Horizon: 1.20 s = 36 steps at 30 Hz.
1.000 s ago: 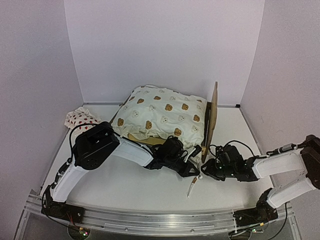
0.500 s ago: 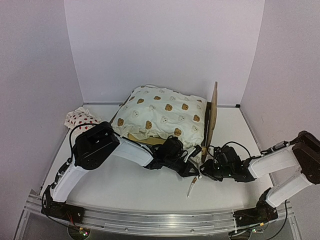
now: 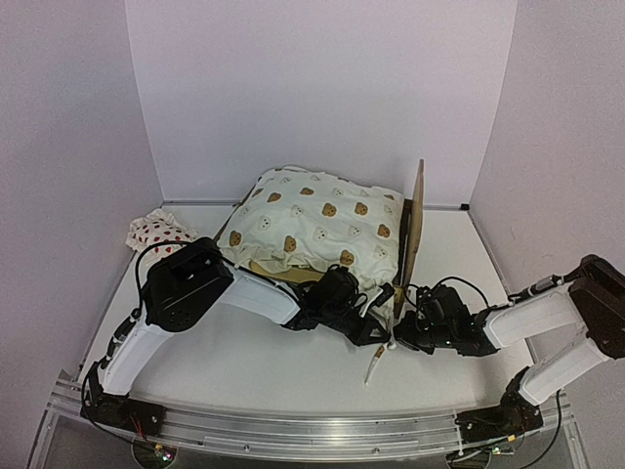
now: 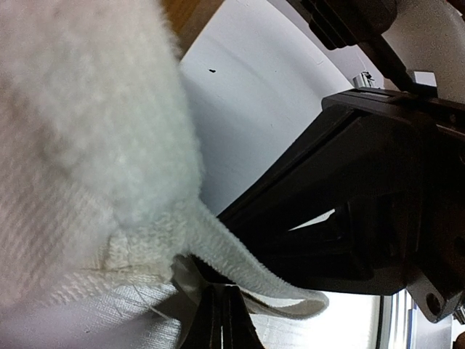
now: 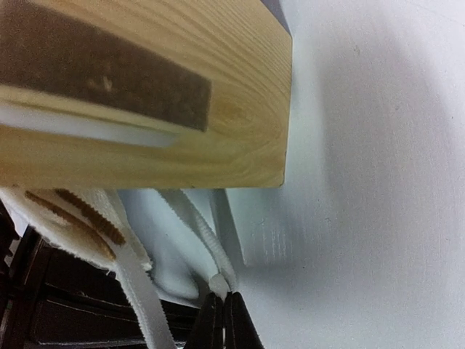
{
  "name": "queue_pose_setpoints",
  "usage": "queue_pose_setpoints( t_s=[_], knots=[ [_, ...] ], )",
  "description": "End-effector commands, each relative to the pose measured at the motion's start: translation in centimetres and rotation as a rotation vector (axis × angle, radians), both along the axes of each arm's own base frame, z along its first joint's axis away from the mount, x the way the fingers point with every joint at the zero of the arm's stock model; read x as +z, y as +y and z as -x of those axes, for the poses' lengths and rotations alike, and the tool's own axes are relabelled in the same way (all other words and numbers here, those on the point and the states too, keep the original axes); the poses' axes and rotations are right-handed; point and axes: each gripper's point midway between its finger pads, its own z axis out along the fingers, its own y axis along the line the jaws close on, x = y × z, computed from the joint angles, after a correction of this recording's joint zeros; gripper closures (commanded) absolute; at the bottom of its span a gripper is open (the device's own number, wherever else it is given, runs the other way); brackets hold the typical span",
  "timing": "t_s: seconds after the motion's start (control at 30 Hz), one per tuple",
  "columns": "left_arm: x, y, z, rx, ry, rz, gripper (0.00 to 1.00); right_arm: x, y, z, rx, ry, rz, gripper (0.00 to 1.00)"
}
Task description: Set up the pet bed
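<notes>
I am reaching both my arms low over the white table (image 3: pixel 293 376), and my two hands are meeting at the near corner of the pet bed (image 3: pixel 414 230). The pet bed is sitting in the middle of the table, toward the back wall. Its wooden headboard is standing up at the right end. A puffy cream cushion (image 3: pixel 317 220) with little brown bears is lying on top of it and is hiding most of the frame.

My right gripper (image 5: pixel 221 323) is pinching its fingers tight together. A thin ribbed tie (image 5: pixel 207 247) is hanging down from under the wooden corner of the bed, and its end is sitting right in my fingertips. I am holding that tie. The wood is just above my fingers, not touching them.

My left gripper (image 4: pixel 220 327) is also squeezing its fingers close, with almost no gap. The fluffy edge of the cushion is right beside it. A flat tie (image 4: pixel 254 269) is hanging from the cushion and crossing in front of my fingers. I cannot tell if any cloth is caught between them. My right hand's black body is just past the tie, very near.

From above, one loose tie end (image 3: pixel 373 368) is lying on the table just in front of my two hands.

A small strawberry pillow (image 3: pixel 156 232) is lying at the far left of the table, well apart from the bed.
</notes>
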Motion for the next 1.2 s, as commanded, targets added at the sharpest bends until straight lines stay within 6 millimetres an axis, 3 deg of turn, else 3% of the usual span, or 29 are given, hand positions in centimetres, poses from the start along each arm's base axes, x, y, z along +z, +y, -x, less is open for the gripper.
queue_pose_setpoints(
  t_s=[0.0,0.17,0.47,0.67,0.83,1.03,1.17],
  knots=[
    [-2.2,0.7,-0.3,0.008,0.017,-0.068,1.0,0.4,0.2,-0.6,-0.001,-0.028,-0.004,1.0],
    [-1.7,0.8,-0.2,0.009,0.016,-0.069,0.98,0.7,0.3,-0.7,0.006,-0.04,-0.005,1.0],
    [0.9,2.5,-0.6,0.093,0.003,-0.109,0.67,1.4,0.1,-0.8,0.001,-0.059,-0.001,1.0],
    [2.3,3.4,0.9,0.086,-0.07,-0.18,0.56,1.6,0.0,-0.8,0.002,-0.064,0.003,1.0],
    [1.6,4.1,2.4,0.057,-0.115,-0.268,0.45,1.7,0.0,-0.8,0.002,-0.066,0.003,1.0],
    [-0.1,4.0,3.6,0.026,-0.15,-0.334,0.42,1.7,-0.1,-0.8,0.001,-0.062,0.005,1.0],
    [-0.8,3.6,3.8,0.035,-0.182,-0.368,0.48,1.7,-0.1,-0.7,0.001,-0.061,0.004,1.0]
  ],
)
